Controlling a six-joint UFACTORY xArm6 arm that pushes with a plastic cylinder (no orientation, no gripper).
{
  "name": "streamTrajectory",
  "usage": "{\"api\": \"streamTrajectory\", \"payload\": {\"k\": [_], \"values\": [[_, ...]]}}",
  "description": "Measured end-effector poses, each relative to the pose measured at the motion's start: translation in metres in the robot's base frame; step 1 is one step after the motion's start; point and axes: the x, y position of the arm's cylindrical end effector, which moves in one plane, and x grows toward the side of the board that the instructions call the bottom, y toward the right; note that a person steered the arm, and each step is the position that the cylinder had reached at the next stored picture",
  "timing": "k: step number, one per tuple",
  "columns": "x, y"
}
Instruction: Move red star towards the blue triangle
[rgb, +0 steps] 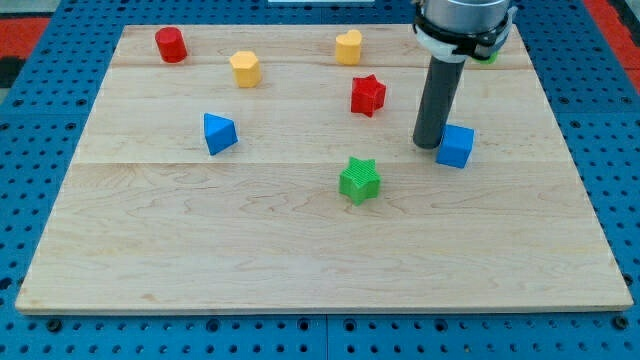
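Wooden board (300, 240) on blue pegboard (40, 330)

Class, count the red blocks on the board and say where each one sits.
2: the red cylinder at the view's top left, the red star above centre. The arm could hide others.

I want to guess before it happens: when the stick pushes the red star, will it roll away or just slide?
The red star probably slides, since it lies flat on the smooth wooden board. Its points may make it spin if pushed off-centre. It looks small, likely light. My tip is beside the blue cube, not touching the star.
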Motion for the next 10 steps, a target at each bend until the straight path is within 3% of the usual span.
{"api": "streamTrajectory", "payload": {"k": [3,7,10], "values": [[0.009,0.048],[0.009,0.017],[-0.046,-0.009]]}}
